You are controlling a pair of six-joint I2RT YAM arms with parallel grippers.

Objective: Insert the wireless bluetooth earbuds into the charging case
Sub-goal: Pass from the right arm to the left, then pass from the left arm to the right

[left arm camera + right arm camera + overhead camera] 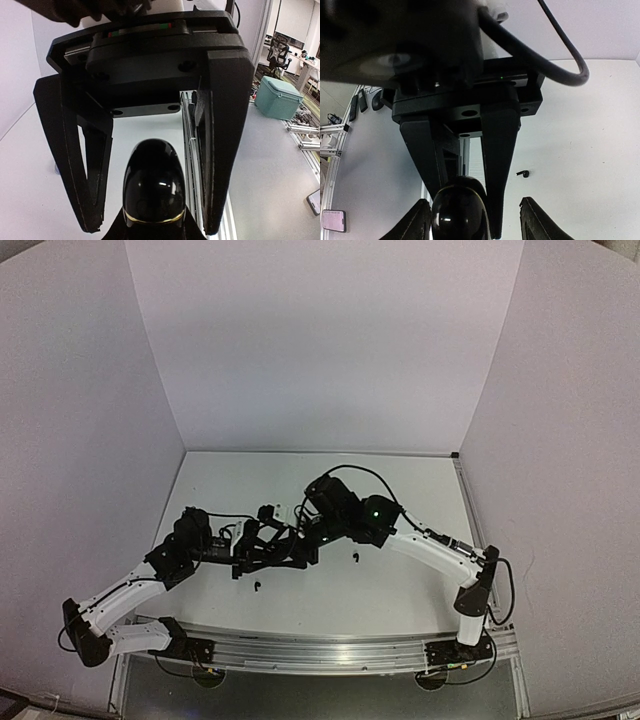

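From above, the left arm and the right arm fold inward over the table (400,590) and meet just left of its middle. The left arm reaches in from 8 o'clock with its forearm low, and the right arm arches in from 4 o'clock with its wrist tipped down. The left gripper (296,552) and right gripper (314,532) crowd nose to nose, so the charging case between them cannot be made out here. A black earbud (353,557) lies loose on the table at 3 o'clock of that knot. A second earbud (257,586) lies at 7 o'clock. The left wrist view shows what the overhead hides: the charging case (154,185), glossy black and egg-shaped with a thin gold line across it, rises from 6 o'clock. The right gripper's fingers (222,150) stand wide apart on either side of it without touching. A teal box (277,97) sits on a grey surface at 3 o'clock. The right wrist view faces the other way. The left gripper's fingers (500,160) are clamped on the case (457,212) at 6 o'clock, and the right gripper's own tips are spread at the bottom edge. The black earbud (522,173) lies on the table at 2 o'clock of the case, apart from it.
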